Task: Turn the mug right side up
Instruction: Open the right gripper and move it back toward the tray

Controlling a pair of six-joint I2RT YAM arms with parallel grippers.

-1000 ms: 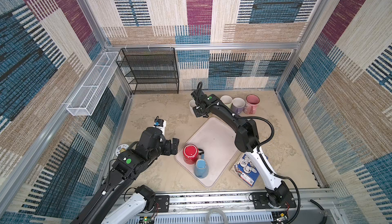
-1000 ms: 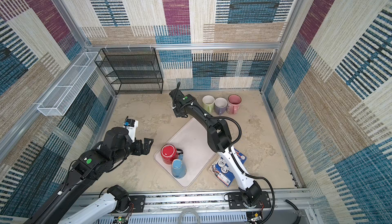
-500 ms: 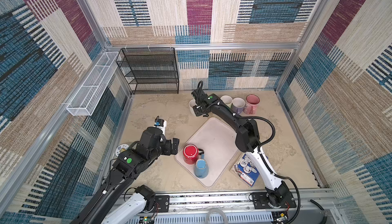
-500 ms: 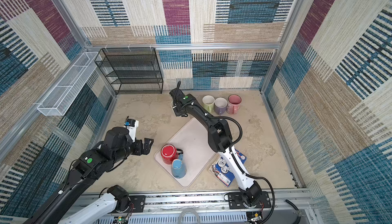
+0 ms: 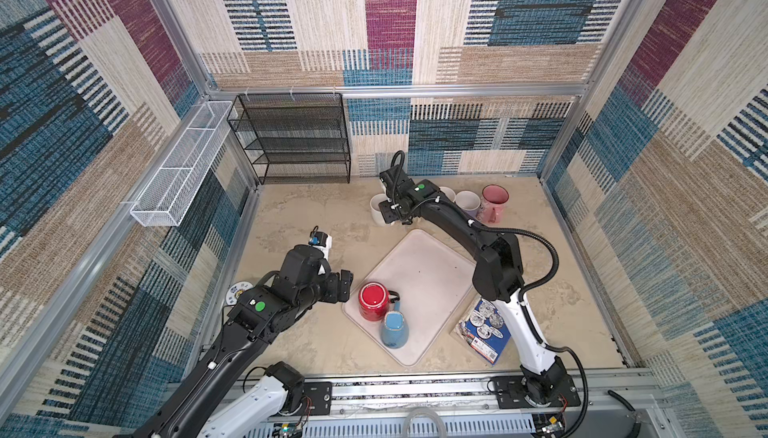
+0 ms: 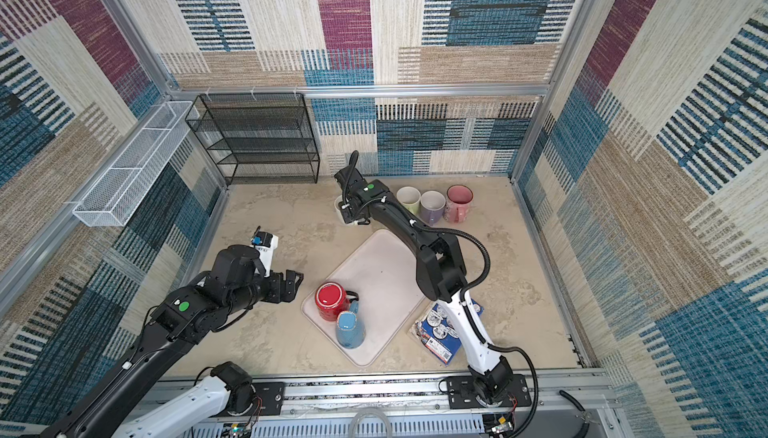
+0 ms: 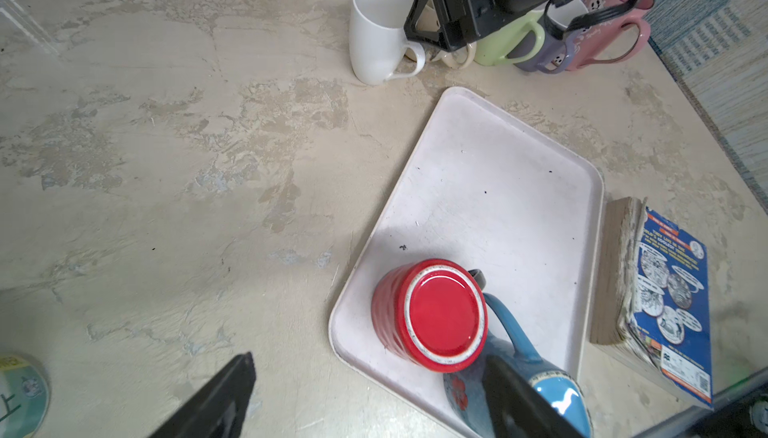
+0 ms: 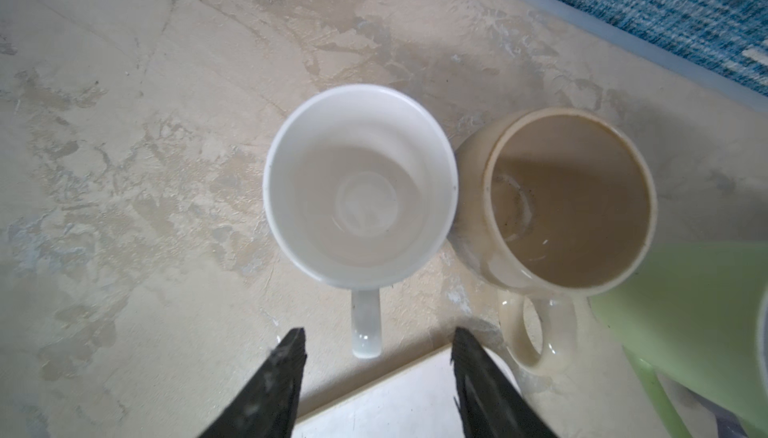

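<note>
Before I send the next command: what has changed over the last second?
The right claw has opened, letting go of the white mug, which stands upright beside the cream mug. The right arm rose a little, off the white mug; the left arm hardly moved; the left claw waits open beside the tray, where the red mug and blue mug remain upside down.

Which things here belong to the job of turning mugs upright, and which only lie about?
Job: red mug and blue mug, both upside down on the tray.
Lying about: white mug and pink mug, already upright; book; black wire shelf; white wire basket.
</note>
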